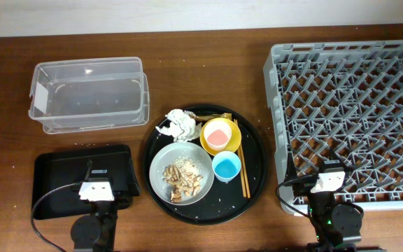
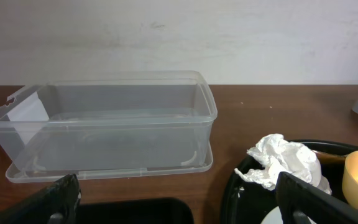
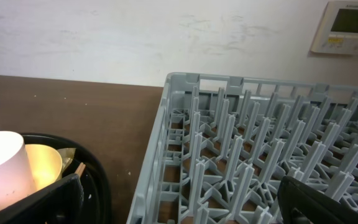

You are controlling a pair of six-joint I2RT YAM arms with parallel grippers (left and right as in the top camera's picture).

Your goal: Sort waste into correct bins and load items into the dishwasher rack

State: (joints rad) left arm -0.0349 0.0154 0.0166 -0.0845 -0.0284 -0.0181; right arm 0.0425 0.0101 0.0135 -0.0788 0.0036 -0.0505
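Note:
On the round black tray lie the crumpled tissue, a grey bowl of food scraps, a yellow bowl holding the pink cup, a blue cup and chopsticks. The clear tub stands at the back left. In front of it lies the black rectangular tray. The dishwasher rack fills the right side. My left gripper hangs open over the black tray's near edge. My right gripper hangs open over the rack's near left corner. Both hold nothing.
The wrist views show a white wall behind the table. A few rice grains are scattered on the round tray. Bare wood runs between the tub and the tissue, and between the round tray and the rack.

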